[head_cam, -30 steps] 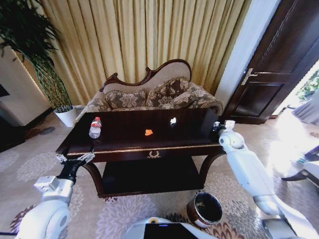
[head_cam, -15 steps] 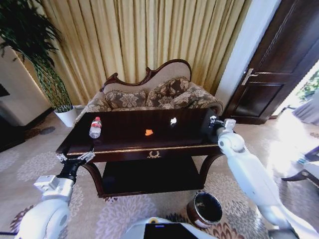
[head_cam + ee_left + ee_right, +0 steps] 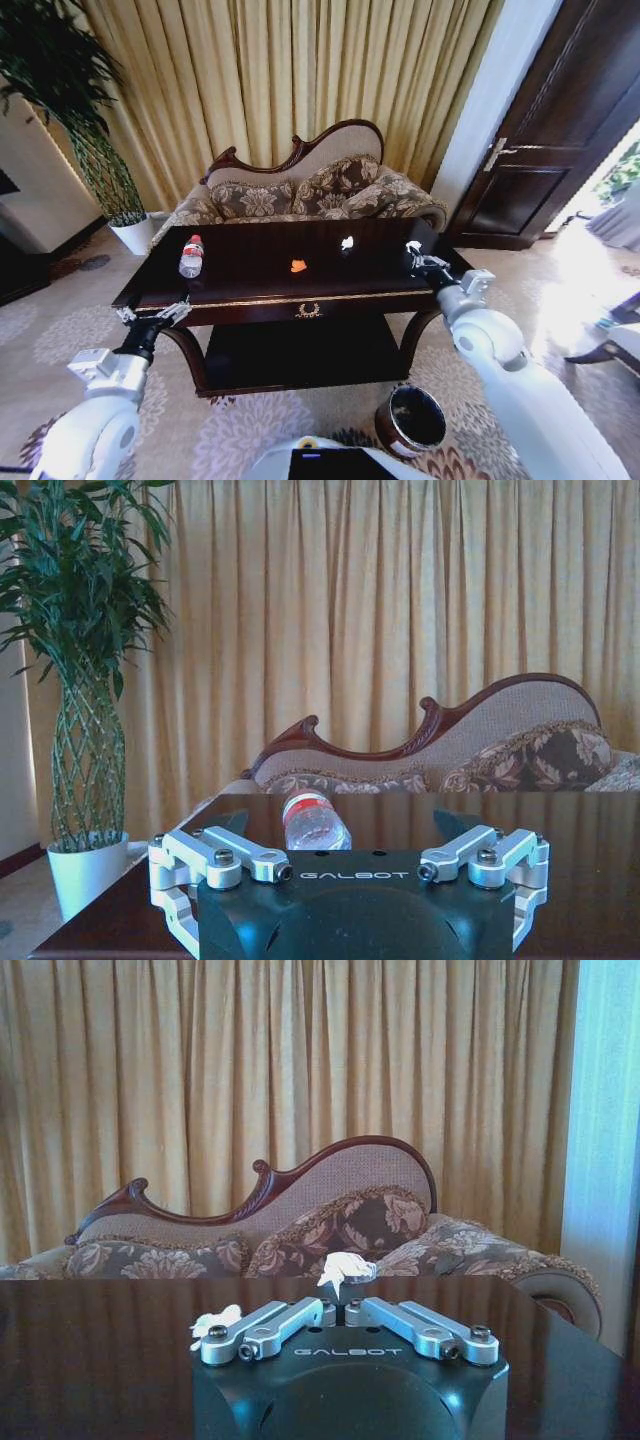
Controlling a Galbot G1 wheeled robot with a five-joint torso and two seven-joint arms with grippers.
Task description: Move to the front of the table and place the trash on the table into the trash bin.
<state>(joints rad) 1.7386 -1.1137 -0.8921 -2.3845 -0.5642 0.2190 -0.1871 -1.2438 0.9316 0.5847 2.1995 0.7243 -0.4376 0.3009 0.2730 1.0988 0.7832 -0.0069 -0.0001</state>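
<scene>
silver-fingered right gripper (image 3: 413,251), fingertips pressed together, hovers over the table (image 3: 250,285) edge, near the white scrap (image 3: 347,242). left gripper (image 3: 152,315) spread at the front-left corner. bottle (image 3: 191,256) and orange scrap (image 3: 298,265) lie on top. trash bin (image 3: 411,421) stands on the carpet.

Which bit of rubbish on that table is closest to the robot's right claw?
The white crumpled scrap: it lies nearest the right gripper, while the orange scrap sits mid-table and the bottle far left.
</scene>
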